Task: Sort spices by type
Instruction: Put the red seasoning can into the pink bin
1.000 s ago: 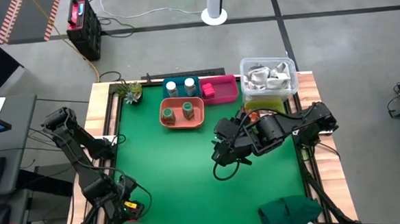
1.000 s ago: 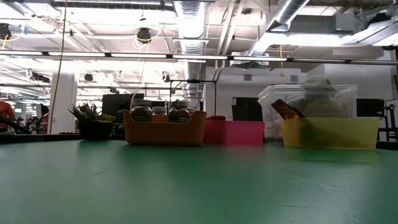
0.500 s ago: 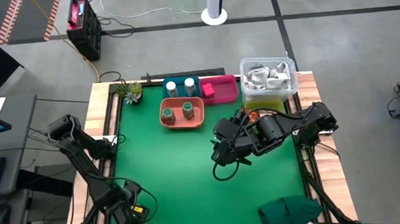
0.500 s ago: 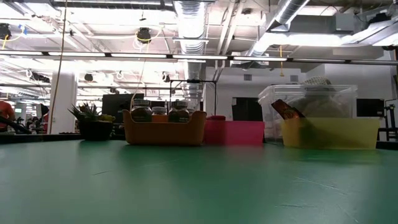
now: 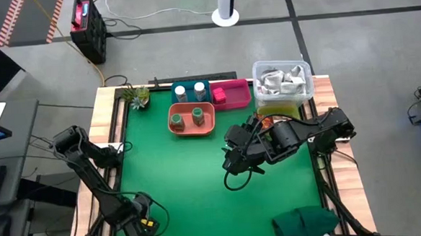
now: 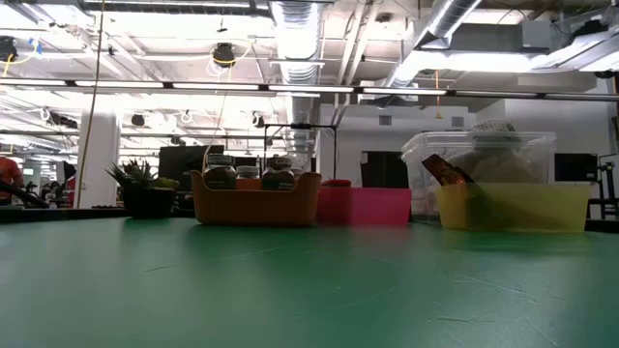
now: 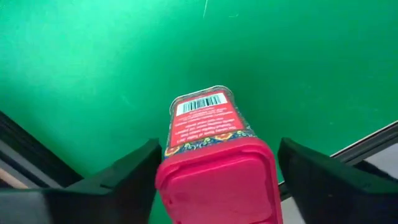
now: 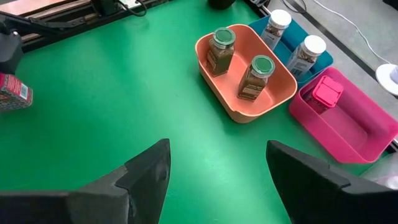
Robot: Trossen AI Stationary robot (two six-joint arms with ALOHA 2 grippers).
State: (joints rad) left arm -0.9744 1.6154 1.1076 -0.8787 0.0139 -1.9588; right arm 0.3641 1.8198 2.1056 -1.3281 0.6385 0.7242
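Two dark green jars (image 8: 238, 61) stand upright in the orange tray (image 8: 273, 93), two white-capped jars (image 8: 292, 38) upright in the blue tray (image 8: 324, 59) just beside it. One pink-lidded spice container lies in the pink tray (image 8: 367, 134). A second pink-lidded spice container, barcode label showing, sits between the left gripper's (image 7: 217, 180) fingers over the green mat
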